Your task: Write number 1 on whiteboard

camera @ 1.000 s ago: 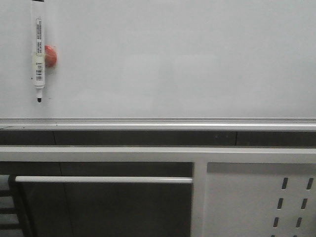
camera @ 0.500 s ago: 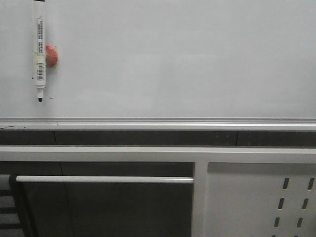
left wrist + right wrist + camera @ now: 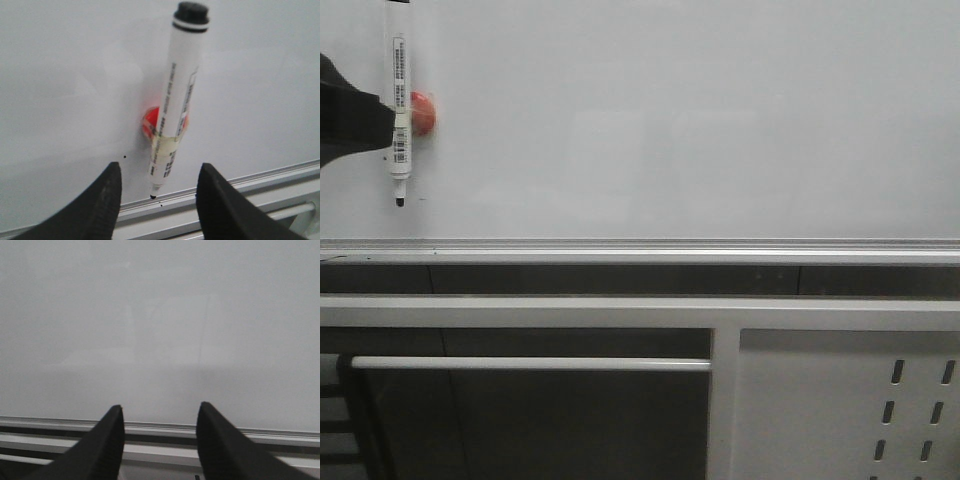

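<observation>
Black left claw (image 3: 157, 182) gapes near marker (image 3: 175, 100), wrist-view only.

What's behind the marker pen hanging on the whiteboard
A red round piece sits between the marker pen and the whiteboard, apparently holding it. The pen covers its middle, so how they join can't be seen.

My whiteboard (image 3: 700, 130) fills the upper half of the front frame, its silver rail along the bottom. At upper left, a white marker (image 3: 399, 110) hangs tip-down on it, against a red magnet (image 3: 423, 112).
</observation>
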You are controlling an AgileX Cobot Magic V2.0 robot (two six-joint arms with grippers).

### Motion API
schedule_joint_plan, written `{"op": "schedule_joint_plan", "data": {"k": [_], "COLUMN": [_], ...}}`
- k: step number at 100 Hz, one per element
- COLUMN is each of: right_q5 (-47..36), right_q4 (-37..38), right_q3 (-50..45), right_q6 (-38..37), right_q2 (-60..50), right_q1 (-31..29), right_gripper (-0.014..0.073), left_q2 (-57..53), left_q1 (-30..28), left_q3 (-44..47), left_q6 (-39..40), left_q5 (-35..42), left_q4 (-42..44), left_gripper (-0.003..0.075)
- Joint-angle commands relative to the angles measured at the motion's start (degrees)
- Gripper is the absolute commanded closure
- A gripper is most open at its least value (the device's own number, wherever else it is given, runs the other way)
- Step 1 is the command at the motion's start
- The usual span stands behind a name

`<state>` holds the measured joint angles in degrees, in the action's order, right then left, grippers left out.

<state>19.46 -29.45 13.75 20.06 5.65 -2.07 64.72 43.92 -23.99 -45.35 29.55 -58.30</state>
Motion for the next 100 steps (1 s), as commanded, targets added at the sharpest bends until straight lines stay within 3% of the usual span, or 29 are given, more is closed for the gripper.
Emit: {"op": "schedule_joint_plan", "data": {"k": [1, 49, 61, 76, 100], "right_q5": [-4.1, -4.1, -4.1, -4.0, -4.0], "right_q4": [-0.1, -0.1, -0.1, -0.1, -0.1], "right_q3": [1.9, 1.9, 1.9, 1.9, 1.9], "right_q6": [0.7, 0.7, 0.7, 0.7, 0.7], "right_q2": [1.2, 1.2, 1.2, 1.2, 1.2], "right_q1": [-0.2, -0.2, -0.2, -0.2, -0.2], "right_gripper": [0.0286, 0.0286, 0.0286, 0.0286, 0.0287], "left_q2": [1.1, 8.5, 8.8, 8.8, 8.8], "left_q1": [-0.4, -1.8, -6.1, -10.8, -11.3], "left_q3": [-1.9, -5.8, -6.0, -6.1, -6.1], "left_q6": [4.9, 10.0, 16.8, 18.9, 19.0], "left_q5": [4.8, 3.6, 1.2, -3.8, -3.0], "left_q4": [2.1, 5.0, 9.6, 18.8, 23.0], "left_gripper": [0.0395, 0.0395, 0.0395, 0.0395, 0.0395]}}
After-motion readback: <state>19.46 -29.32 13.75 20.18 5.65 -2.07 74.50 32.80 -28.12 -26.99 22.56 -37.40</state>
